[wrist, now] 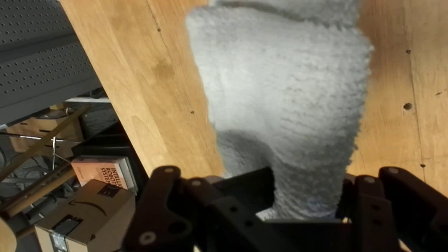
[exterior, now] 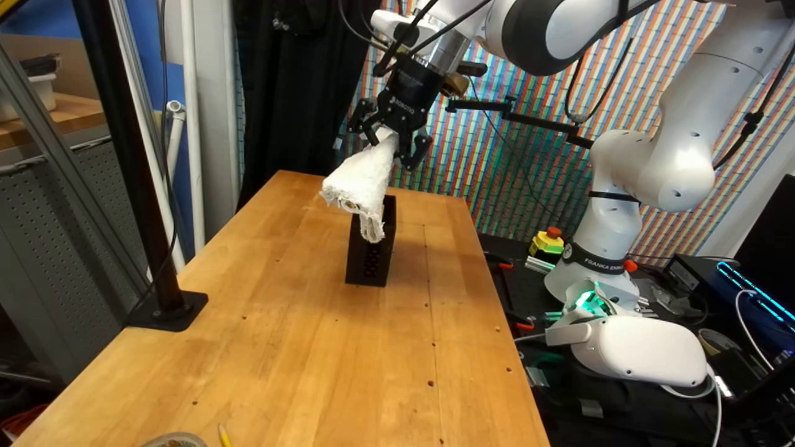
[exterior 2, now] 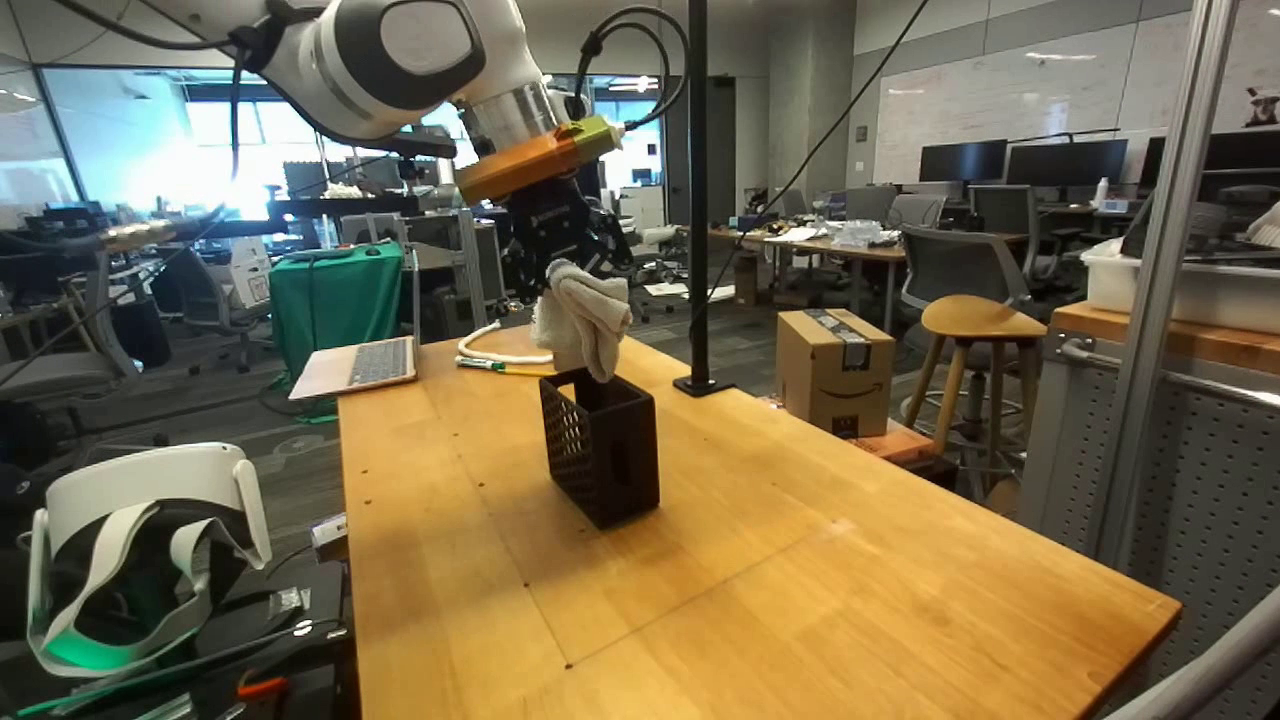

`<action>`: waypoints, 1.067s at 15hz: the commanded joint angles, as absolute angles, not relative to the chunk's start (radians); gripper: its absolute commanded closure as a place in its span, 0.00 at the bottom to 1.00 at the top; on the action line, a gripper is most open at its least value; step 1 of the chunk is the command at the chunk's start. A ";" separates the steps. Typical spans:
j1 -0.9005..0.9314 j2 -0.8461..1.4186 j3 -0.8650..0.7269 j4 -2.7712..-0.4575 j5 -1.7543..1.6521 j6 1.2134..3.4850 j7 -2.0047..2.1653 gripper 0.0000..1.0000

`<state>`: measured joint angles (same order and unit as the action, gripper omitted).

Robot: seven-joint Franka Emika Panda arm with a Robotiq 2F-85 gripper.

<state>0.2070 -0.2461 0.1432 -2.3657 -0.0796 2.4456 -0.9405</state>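
My gripper is shut on a white terry cloth, which droops in folds below the fingers. In the wrist view the cloth fills the middle, bunched between the dark fingers. Beneath it a black perforated box stands upright on the wooden table, its open top facing up. In both exterior views the cloth's lower end overlaps the box's upper part; whether they touch I cannot tell. The wrist view does not show the box, probably covered by the cloth.
A black pole rises from a base at the table's edge. A laptop, a white cord and a marker lie at the table's end. A yellow pencil and a round dish sit at another end.
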 commanded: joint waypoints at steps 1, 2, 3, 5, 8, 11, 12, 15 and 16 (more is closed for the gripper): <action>0.180 -0.188 0.129 -2.371 -0.160 2.496 -0.894 0.94; 0.174 -0.170 0.125 -2.371 -0.174 2.498 -0.891 0.94; 0.167 -0.149 0.120 -2.371 -0.185 2.494 -0.890 0.94; 0.160 -0.116 0.115 -2.371 -0.193 2.480 -0.891 0.94; 0.157 -0.073 0.118 -2.378 -0.192 2.472 -0.892 0.94; 0.162 -0.049 0.128 -2.388 -0.186 2.467 -0.895 0.94; 0.164 -0.045 0.133 -2.391 -0.189 2.465 -0.893 0.94; 0.167 -0.053 0.141 -2.388 -0.201 2.459 -0.885 0.94; 0.167 -0.058 0.143 -2.387 -0.201 2.461 -0.884 0.88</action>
<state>0.1611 -0.0561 0.1314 -2.3814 -0.1784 2.4615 -0.9087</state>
